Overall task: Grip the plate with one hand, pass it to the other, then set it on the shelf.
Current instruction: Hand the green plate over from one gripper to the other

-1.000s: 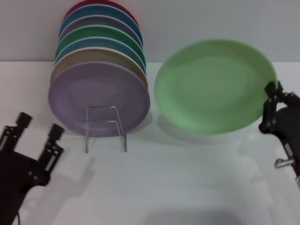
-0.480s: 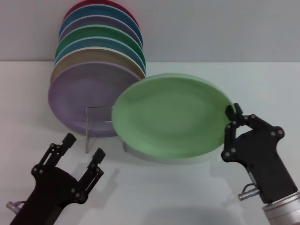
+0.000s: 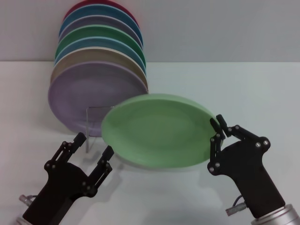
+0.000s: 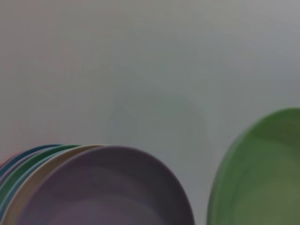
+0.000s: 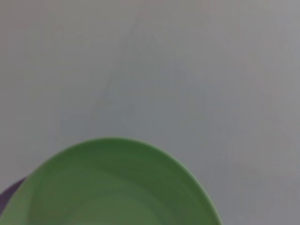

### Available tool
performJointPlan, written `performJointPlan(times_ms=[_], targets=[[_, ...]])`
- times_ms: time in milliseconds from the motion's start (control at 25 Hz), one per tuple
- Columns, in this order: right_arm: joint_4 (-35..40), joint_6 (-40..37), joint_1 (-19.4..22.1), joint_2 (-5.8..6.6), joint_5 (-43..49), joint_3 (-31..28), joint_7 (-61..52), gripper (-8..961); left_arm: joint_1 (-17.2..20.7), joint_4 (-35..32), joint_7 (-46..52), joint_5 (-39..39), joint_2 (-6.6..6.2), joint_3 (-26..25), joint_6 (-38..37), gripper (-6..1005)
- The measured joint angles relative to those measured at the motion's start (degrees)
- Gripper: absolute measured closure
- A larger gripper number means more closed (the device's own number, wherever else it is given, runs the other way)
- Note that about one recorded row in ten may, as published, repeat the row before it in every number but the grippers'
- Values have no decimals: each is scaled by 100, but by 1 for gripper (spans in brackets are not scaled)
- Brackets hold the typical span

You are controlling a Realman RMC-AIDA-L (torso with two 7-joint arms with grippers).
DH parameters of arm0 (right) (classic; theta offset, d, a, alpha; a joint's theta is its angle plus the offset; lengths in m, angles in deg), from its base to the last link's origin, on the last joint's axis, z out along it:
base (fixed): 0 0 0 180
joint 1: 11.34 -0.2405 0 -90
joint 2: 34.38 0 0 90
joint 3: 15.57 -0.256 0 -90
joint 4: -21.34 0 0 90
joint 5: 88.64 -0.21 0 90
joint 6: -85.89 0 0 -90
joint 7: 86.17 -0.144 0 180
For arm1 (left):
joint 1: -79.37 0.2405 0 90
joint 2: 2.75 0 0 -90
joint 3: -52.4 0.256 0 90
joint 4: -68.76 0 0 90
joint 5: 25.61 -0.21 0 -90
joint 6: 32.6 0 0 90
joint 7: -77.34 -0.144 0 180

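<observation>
The light mint-green plate [image 3: 157,136] hangs tilted over the middle of the table. My right gripper [image 3: 216,129] is shut on its right rim. My left gripper [image 3: 94,144] is open just off the plate's left rim, its fingers still short of the edge. The metal wire shelf [image 3: 88,122] stands behind the plate's left side and is partly hidden by it. The plate also shows in the left wrist view [image 4: 262,178] and in the right wrist view [image 5: 117,187].
Several coloured plates lean in a row behind the shelf, with a lilac plate [image 3: 84,93] in front and a darker green one [image 3: 101,33] further back. The lilac plate also shows in the left wrist view [image 4: 108,187]. The white table [image 3: 243,89] meets a grey wall.
My right gripper has carried the plate left and nearer, in front of the shelf. My left gripper has come down to the plate's left rim.
</observation>
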Motion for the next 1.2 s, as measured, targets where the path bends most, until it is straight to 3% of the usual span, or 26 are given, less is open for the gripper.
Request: performJointPlan(times_ms=[1040,1200], targets=[[2,-61,-18,18,-149,258,458,871,-198,257,74,2,0,-291,573,291],[-5,-43,-22,18,-149,261,459,869,-198,262,73,2,0,-289,573,339]])
